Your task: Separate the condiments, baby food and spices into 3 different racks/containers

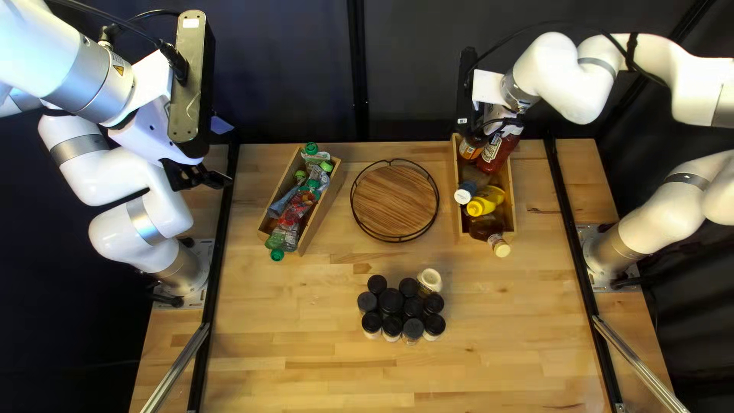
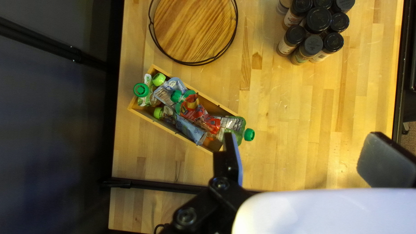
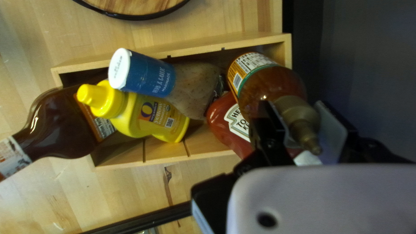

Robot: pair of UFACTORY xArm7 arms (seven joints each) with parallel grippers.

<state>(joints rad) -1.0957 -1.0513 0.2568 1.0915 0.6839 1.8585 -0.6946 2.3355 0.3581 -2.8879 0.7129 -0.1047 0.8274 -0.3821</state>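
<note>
Nearest the camera: right jaws, closed on the neck of the amber sauce bottle (image 3: 277,86), its base ahead of them at the end of the condiment box (image 3: 164,151). Left jaws: wide open, holding nothing; baby food pouches (image 2: 199,113) ahead, boxed. Step, judged: last condiment being seated. Next: lower if needed, release, withdraw clear of the ketchup (image 3: 223,115). Then spice jars (image 2: 318,20) to the round rack (image 2: 195,26).
</note>
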